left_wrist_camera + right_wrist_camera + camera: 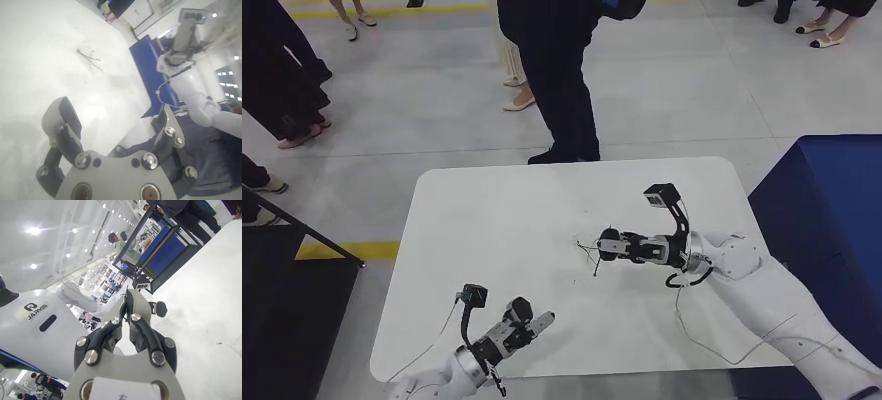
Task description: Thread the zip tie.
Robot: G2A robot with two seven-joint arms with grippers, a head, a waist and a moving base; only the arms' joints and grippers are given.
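Note:
Thin dark zip ties (588,256) lie crossed near the middle of the white table (492,220). In the left wrist view the zip ties (88,58) rest flat on the tabletop, well ahead of my left gripper. My right gripper (604,245) is high above the table, shut; in the right wrist view its pads (130,306) press together, and I cannot tell whether anything is pinched between them. My left gripper (532,312) sits near the table's front edge, open with nothing between its fingers (70,117).
A blue cabinet (832,220) stands close to the table's right side. A person (557,90) stands at the far edge. A black frame (302,230) is off to the left. Bare tabletop lies between the two grippers.

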